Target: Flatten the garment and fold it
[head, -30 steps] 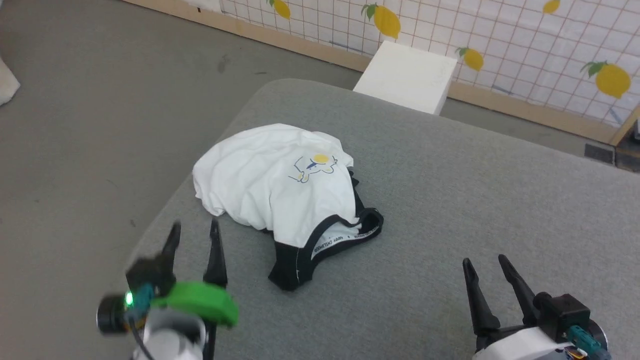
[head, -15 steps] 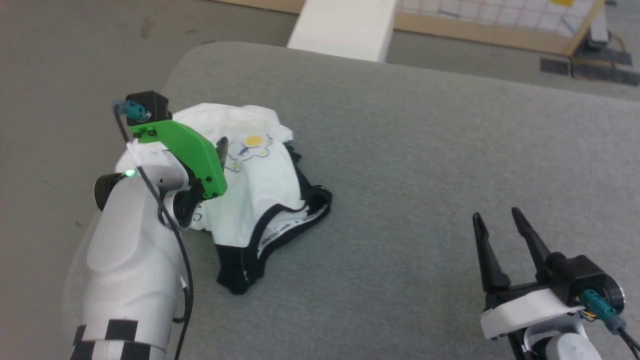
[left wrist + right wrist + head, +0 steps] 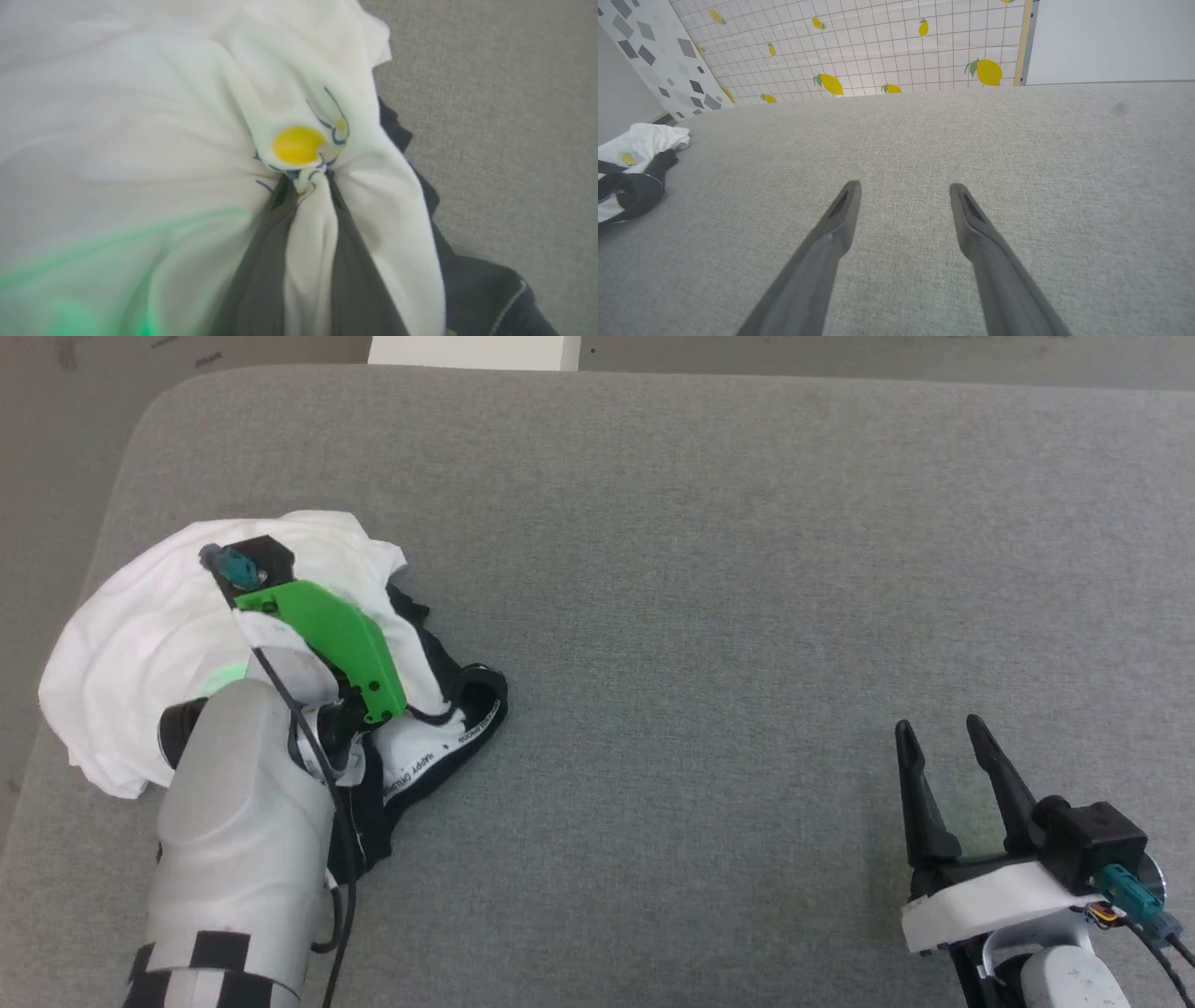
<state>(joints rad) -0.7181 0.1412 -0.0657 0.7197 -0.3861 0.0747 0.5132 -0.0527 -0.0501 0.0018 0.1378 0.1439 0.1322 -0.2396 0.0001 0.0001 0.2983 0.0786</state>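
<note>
- Right now the left claw [image 3: 306,186] is pinched together on a ridge of white cloth just below the yellow print [image 3: 299,145].
- The garment [image 3: 131,635] lies bunched at the left end of the grey worktop [image 3: 700,569], near its edge.
- The right claw [image 3: 943,733] hangs with fingers apart over bare worktop, well away from it.
- To do this well, I'd lift slowly and draw the heap toward the middle, so the sleeves fall free.
- The white band inside the black trim [image 3: 467,728] carries dark lettering; it seems to read "HAPPY CHILDHOOD", though it's small and upside down.
</note>
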